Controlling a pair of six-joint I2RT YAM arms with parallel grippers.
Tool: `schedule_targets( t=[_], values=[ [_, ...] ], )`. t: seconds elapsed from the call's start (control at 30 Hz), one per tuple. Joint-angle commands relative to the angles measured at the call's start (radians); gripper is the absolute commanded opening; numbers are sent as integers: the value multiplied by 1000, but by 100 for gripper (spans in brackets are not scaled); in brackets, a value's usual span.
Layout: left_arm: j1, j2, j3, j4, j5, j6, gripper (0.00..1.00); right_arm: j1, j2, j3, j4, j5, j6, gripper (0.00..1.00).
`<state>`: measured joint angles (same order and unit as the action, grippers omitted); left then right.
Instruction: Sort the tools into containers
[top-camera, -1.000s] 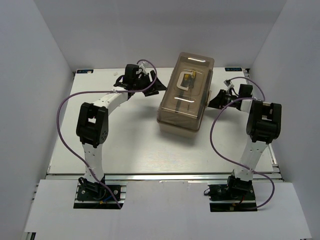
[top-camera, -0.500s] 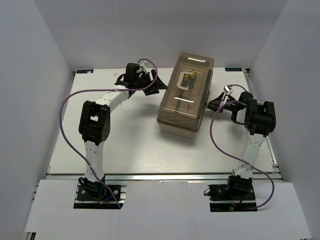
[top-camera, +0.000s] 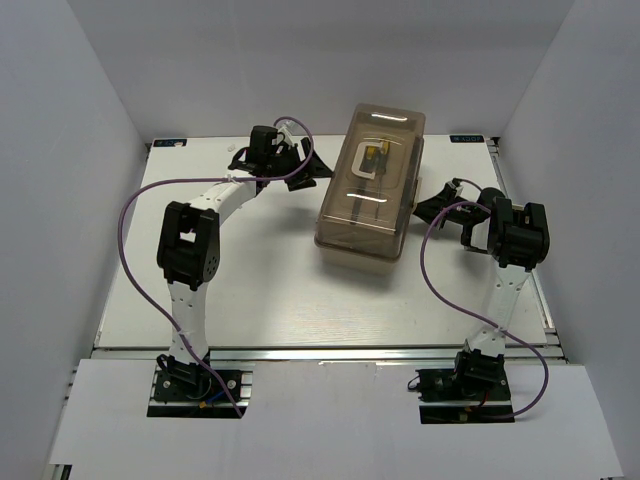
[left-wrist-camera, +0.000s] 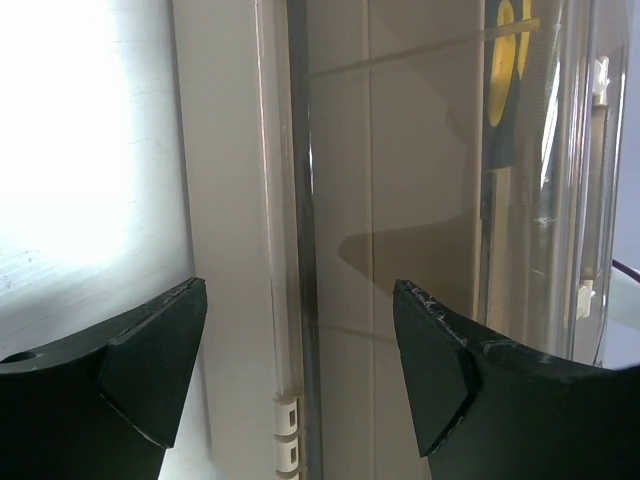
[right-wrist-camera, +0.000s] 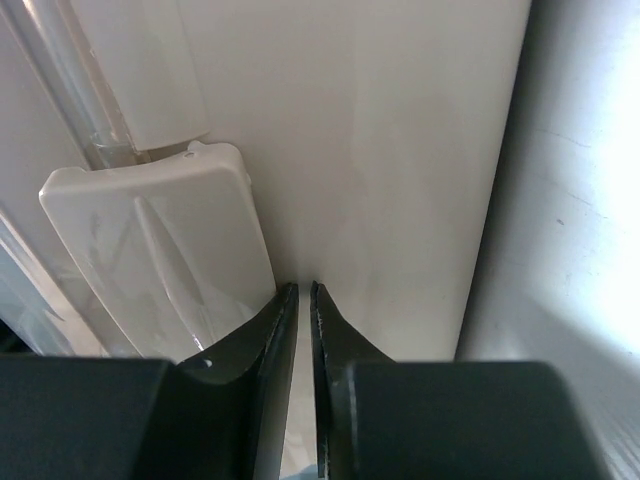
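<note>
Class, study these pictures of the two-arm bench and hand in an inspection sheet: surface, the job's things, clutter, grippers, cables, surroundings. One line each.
Surface: white table, bare around the box.
Job's things: toolbox mid-table, smoky lid down; a yellow-handled tool shows through the lid.
Clutter: nothing seen.
Grippers: left gripper open and empty, facing the toolbox's side; right gripper almost shut and empty, beside a white latch.
Cables: purple cables loop off both arms, not touching the toolbox.
Surroundings: plain white walls on three sides.
</note>
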<state>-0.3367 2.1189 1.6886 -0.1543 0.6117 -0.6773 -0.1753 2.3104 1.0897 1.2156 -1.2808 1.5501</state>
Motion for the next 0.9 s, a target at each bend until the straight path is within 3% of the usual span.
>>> schedule_targets(
  t=[0.0, 0.73, 0.87],
  values=[
    [-42, -33, 37, 15, 89, -8, 86, 34, -48, 15, 668, 21, 110, 18],
    [-42, -34, 31, 91, 88, -91, 95, 33, -92, 13, 671, 144, 194, 15],
    [-42, -28, 39, 94, 88, -99, 98, 39, -121, 32, 604, 121, 136, 13]
  ],
)
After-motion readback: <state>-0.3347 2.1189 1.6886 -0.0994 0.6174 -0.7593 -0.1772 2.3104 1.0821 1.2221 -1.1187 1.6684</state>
